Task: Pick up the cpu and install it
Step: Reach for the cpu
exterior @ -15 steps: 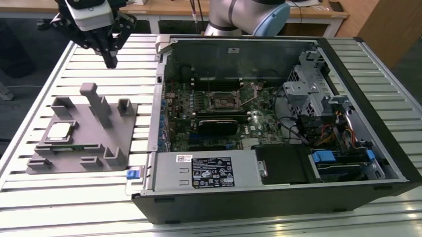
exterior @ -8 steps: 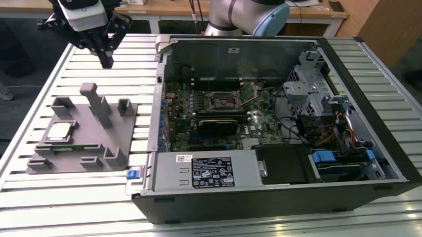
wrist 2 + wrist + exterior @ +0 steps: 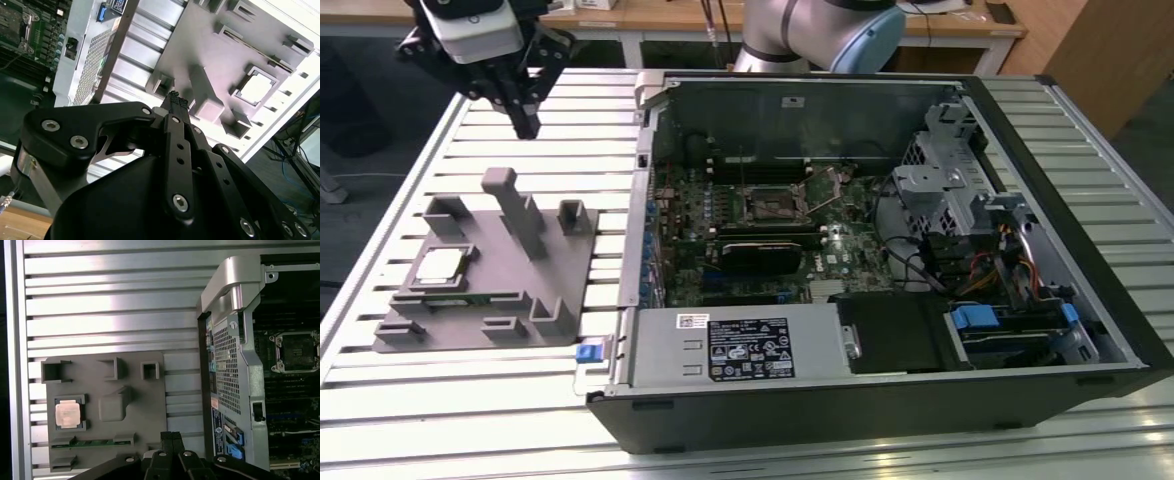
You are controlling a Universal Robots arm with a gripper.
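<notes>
The cpu [image 3: 440, 265] is a small pale silvery square lying in a recess of the grey plastic fixture [image 3: 494, 300] at the exterior view's left. It also shows as the cpu [image 3: 67, 414] in the first wrist view and the cpu [image 3: 257, 88] in the second wrist view. My black gripper [image 3: 524, 125] hangs high above the slatted table beyond the fixture, well clear of the chip. Its fingertips [image 3: 176, 101] are pressed together with nothing between them, so it is shut and empty. The dark socket [image 3: 765, 207] sits on the motherboard inside the open computer case.
The open computer case [image 3: 881, 250] takes up the middle and the exterior view's right, with a black heatsink block [image 3: 771, 250], drive cages and cables inside. Tall grey posts [image 3: 520, 210] rise from the fixture. The slatted aluminium table [image 3: 587, 110] lies underneath.
</notes>
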